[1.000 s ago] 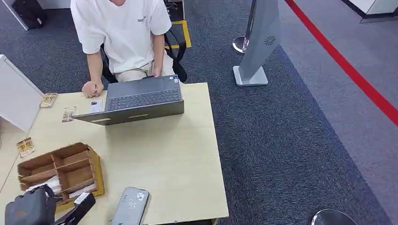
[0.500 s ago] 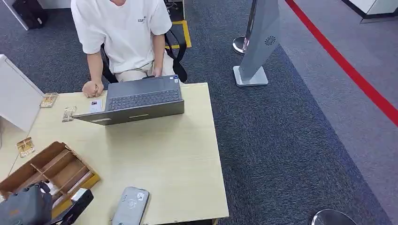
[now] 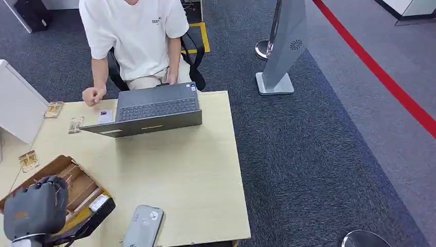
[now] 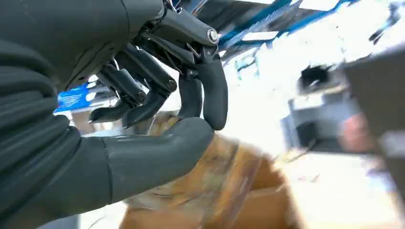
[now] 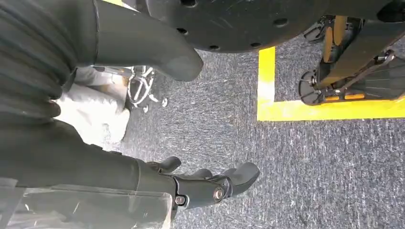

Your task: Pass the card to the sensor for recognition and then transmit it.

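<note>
Head view: light wooden table (image 3: 169, 170) as landmark. On its far edge, an open grey laptop (image 3: 149, 109), with a seated person (image 3: 134, 38) behind it. At the table's near left corner, a brown wooden divided tray (image 3: 77, 185); just beside it toward the near edge, a grey card reader (image 3: 143, 226) lying flat, taken to be the sensor. Small framed tags (image 3: 28, 160) lie along the left edge.

Left hand (image 3: 36, 208) sits over the tray; left wrist view shows the fingers (image 4: 212, 95) curled toward the thumb above brown wood. Blur hides whether anything is pinched, so I cannot tell. A pale piece (image 3: 98, 202) shows at the tray's near end; it is the top of the left wrist camera, not the card.

Right hand (image 5: 210, 183) hangs over carpet, fingers loosely apart, holding nothing.

Handling judgement: card is light, thin, stiff, slick-faced; pinch across opposite edges or faces, since flat it gives little purchase.

Writing: small chest print on the person's shirt and stickers on the reader, both illegible.
</note>
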### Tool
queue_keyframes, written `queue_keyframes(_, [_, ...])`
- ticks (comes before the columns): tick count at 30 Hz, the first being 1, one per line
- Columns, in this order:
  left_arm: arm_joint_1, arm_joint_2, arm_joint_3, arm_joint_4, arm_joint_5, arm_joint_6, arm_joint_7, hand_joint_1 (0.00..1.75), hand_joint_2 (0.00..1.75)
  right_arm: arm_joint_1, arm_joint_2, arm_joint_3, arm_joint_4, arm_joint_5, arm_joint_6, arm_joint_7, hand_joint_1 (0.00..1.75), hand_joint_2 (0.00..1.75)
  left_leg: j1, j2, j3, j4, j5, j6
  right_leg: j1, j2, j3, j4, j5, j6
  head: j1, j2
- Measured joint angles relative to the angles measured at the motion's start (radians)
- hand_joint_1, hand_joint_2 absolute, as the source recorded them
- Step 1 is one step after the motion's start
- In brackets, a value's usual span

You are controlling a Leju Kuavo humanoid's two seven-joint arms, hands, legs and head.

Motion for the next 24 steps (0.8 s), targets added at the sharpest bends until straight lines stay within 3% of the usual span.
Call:
queue_keyframes(5, [-0.208, 0.032, -0.099, 0.002, 0.000, 0.002, 0.058, 1.75, 1.75, -0.001, 0.000, 0.001, 0.000, 0.076, 0.044, -0.023, 0.00, 1.75, 0.000, -0.003, 0.000, 0.000, 0.002, 0.001, 0.000, -0.003, 0.000, 0.000, 0.002, -0.001, -0.001, 0.000])
queue_keyframes(10, [-0.438, 0.037, -0.154, 0.104, 0.000, 0.003, 0.063, 1.75, 1.75, -0.004, 0.000, -0.018, 0.010, 0.212, 0.077, -0.075, 0.00, 1.75, 0.000, -0.003, -0.001, 0.000, 0.004, 0.001, 0.000, -0.004, 0.001, 0.001, 0.004, -0.001, -0.001, 0.000])
queue_keyframes(14, [-0.527, 0.039, -0.170, 0.160, 0.000, 0.011, 0.082, 1.75, 1.75, -0.005, 0.000, -0.039, 0.023, 0.259, 0.086, -0.090, 0.00, 1.75, 0.000, -0.002, 0.000, 0.000, 0.004, 0.001, 0.000, -0.003, 0.001, 0.001, 0.004, -0.001, -0.001, 0.000])
queue_keyframes(24, [-0.834, 0.100, -0.264, 0.454, 0.000, 0.050, 0.216, 1.75, 1.75, -0.031, -0.005, -0.125, 0.101, 0.421, 0.084, -0.114, 0.00, 1.75, 0.000, -0.002, -0.001, 0.000, 0.005, 0.000, 0.000, -0.002, 0.000, 0.001, 0.004, -0.001, -0.001, 0.000])
